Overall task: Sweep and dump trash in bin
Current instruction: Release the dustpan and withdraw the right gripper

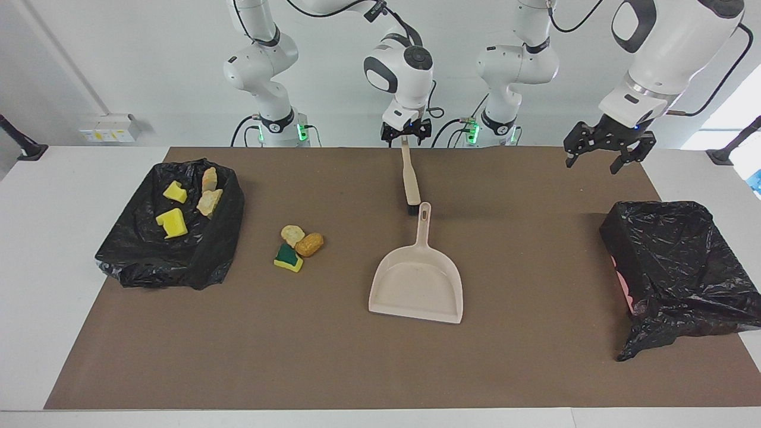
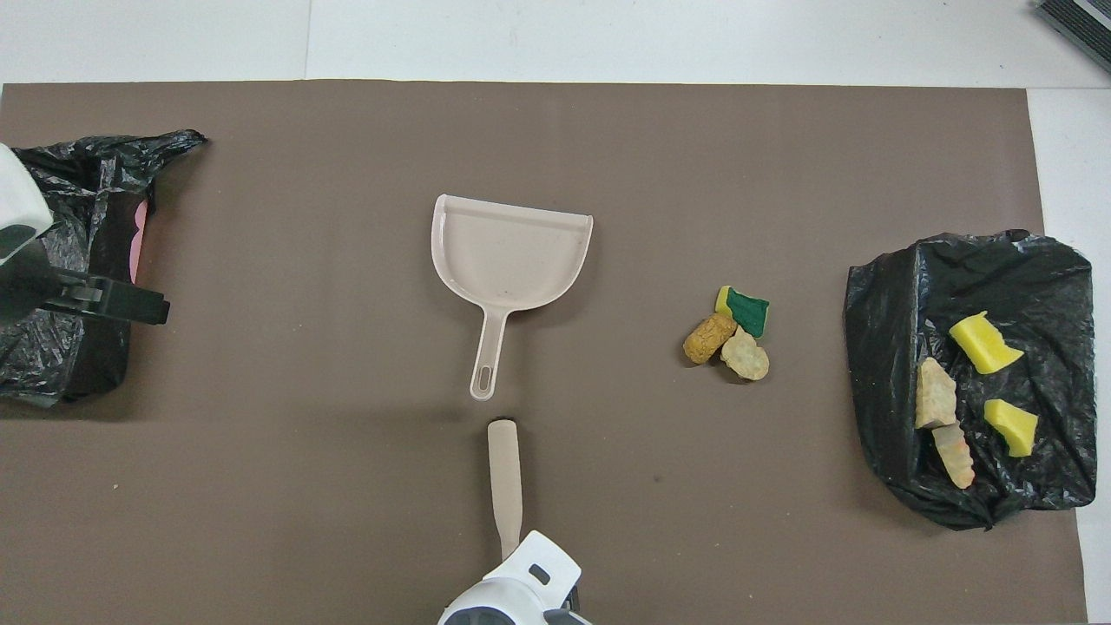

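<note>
Right gripper (image 1: 405,135) hangs with its jaws spread at the robots' edge of the mat (image 1: 535,368), over the tip of the brush (image 1: 409,181) handle. Whether it touches that tip I cannot tell, but it pinches nothing. Starting from the right arm's end of the table, one bin (image 1: 223,238) lined with black plastic already holds part of the trash: two yellow sponge chunks (image 1: 172,223) and two tan lumps (image 1: 209,202). Just beside that bin, toward the middle, three loose pieces (image 1: 297,245) lie touching on the mat — a green-topped sponge bit and two bread-like lumps. These look to be what is left to sweep. Next comes the brush, flat on the mat, its long axis running from the robots outward and its black bristles at the end farther from them. The bristles sit just short of the tip of the dustpan (image 1: 417,285) handle, and the two tools lie almost in one line. The dustpan is empty and lies farther from the robots, its mouth turned away from them. The loose pieces therefore lie to the side of both tools, toward the right arm's end and about level with the dustpan handle. The coming move turns on that sideways offset — the pan's mouth does not face the pieces. The right arm is the nearer one to the trash. Left gripper (image 1: 601,159), jaws spread and empty, hovers toward its own end of the table, over the mat by the second bin (image 1: 672,261), which shows no trash.
</note>
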Controlling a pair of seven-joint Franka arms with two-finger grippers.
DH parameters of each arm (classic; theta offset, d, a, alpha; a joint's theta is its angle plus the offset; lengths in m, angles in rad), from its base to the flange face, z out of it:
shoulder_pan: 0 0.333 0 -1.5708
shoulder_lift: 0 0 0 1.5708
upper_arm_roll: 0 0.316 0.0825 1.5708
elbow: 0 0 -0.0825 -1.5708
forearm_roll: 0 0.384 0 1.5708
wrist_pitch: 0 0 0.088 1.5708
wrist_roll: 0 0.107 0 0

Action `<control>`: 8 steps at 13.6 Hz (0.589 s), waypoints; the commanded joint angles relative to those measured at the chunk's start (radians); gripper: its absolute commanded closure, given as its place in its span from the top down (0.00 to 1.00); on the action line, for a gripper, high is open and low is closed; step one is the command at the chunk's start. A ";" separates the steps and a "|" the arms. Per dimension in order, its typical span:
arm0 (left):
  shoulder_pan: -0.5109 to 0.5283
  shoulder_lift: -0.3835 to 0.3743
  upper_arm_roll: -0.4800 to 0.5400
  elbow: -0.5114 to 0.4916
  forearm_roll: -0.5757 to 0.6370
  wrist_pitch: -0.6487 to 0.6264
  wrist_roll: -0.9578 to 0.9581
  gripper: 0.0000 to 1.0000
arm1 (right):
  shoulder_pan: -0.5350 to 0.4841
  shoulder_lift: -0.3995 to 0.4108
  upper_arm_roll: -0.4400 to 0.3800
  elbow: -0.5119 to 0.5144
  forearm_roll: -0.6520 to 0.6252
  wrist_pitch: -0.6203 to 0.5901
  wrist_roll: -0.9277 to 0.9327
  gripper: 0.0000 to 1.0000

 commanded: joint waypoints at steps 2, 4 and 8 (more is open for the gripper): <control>-0.070 0.027 0.014 -0.012 0.011 0.061 -0.011 1.00 | -0.004 -0.015 -0.005 -0.038 0.026 0.036 0.001 0.97; -0.070 0.070 0.014 0.051 0.014 0.067 -0.010 1.00 | -0.007 -0.009 -0.005 -0.038 0.026 0.062 -0.009 0.75; -0.071 0.137 0.012 0.102 0.018 0.066 -0.010 1.00 | -0.007 -0.004 -0.005 -0.035 0.027 0.072 -0.011 0.00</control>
